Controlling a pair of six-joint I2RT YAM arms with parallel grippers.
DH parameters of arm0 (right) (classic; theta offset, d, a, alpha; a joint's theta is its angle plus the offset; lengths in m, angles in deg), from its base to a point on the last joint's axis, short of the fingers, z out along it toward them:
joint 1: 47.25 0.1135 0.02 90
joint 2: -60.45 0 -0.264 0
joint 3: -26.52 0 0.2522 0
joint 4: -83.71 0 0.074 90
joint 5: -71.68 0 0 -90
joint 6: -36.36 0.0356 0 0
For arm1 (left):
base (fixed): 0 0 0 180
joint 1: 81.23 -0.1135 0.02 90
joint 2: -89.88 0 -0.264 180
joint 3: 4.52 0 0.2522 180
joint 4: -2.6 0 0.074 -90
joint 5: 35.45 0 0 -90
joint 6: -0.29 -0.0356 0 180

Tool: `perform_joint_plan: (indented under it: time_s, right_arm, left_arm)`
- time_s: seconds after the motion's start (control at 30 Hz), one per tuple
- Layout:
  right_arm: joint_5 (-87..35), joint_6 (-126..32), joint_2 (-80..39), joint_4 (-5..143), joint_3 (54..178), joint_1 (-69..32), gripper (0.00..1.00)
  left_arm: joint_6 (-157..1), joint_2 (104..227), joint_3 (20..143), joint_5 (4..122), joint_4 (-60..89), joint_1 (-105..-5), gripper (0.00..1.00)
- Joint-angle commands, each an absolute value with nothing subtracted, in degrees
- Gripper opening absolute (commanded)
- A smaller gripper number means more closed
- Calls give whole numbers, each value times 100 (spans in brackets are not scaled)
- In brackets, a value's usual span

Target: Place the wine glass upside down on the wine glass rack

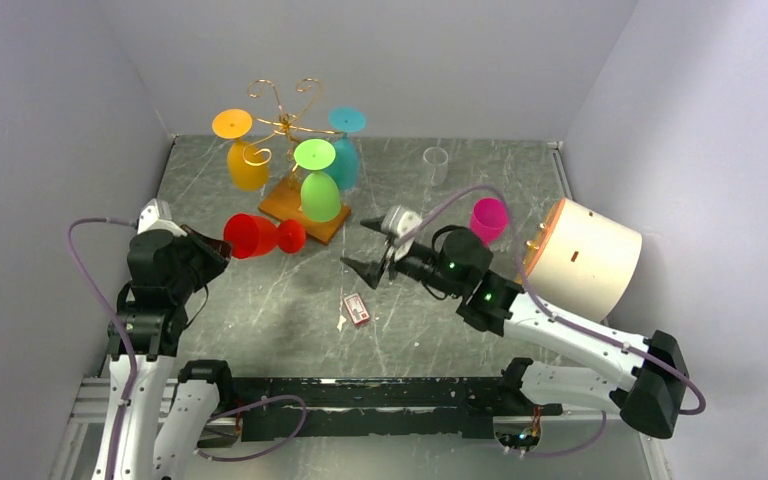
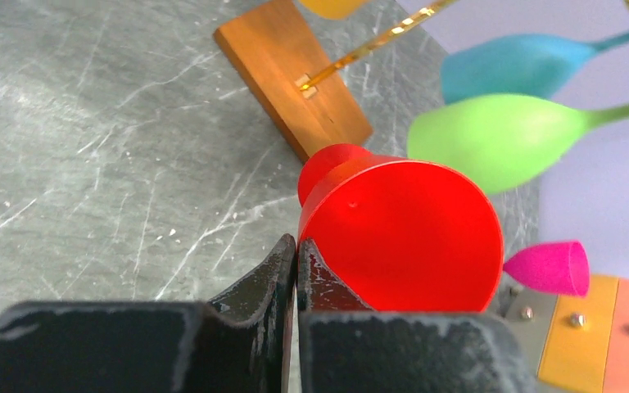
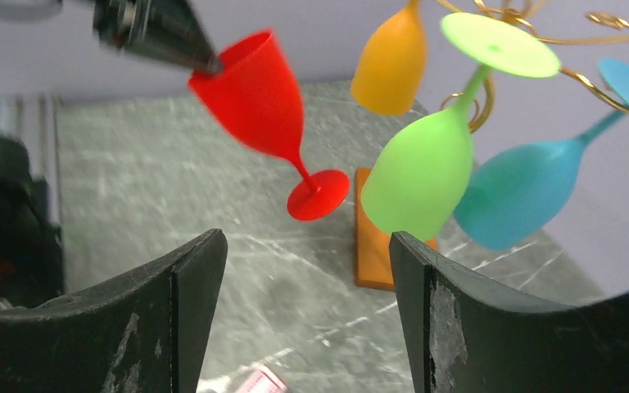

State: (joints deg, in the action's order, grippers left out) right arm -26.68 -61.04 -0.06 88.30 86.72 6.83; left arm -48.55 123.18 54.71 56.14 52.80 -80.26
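Left gripper: clamped on rim of red wine glass. Glass held off table and tilted, foot pointing at rack, just beside front-left edge of wooden base.
Wine glass rack: orange glass, green glass and teal glass hang upside down from scroll arms.
Right gripper: jaws wide, nothing between, front-right of rack, aimed toward it.
Small red-and-white packet on table in front of rack, well apart; print too small to read.
Magenta glass right of rack.
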Motion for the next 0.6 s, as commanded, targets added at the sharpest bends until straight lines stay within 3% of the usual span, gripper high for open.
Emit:
perform_joint_plan:
  time_s: [0.0, 0.2, 0.37, 0.43, 0.57]
  right_arm:
    - [-2942, -8571, 10, 9572, 8277, 962, 77]
    - [-4027, -11312, -231, 8460, 8245, 1129, 76]
    - [-3947, -12422, -466, 8206, 8175, 1205, 54]
    - [-3896, -12763, -613, 8134, 8155, 1228, 49]
    - [-3546, -13182, -807, 7955, 8100, 1316, 53]
  left_arm:
    - [-5472, 12243, 5818, 6502, 5391, -7991, 7]
    - [-5926, 12154, 5879, 7543, 5516, -7991, 7]
    - [-6180, 12147, 5955, 8018, 5711, -7991, 7]
    - [-6285, 12155, 6004, 8119, 5801, -7991, 7]
    - [-6456, 12209, 6150, 8300, 5967, -7991, 7]
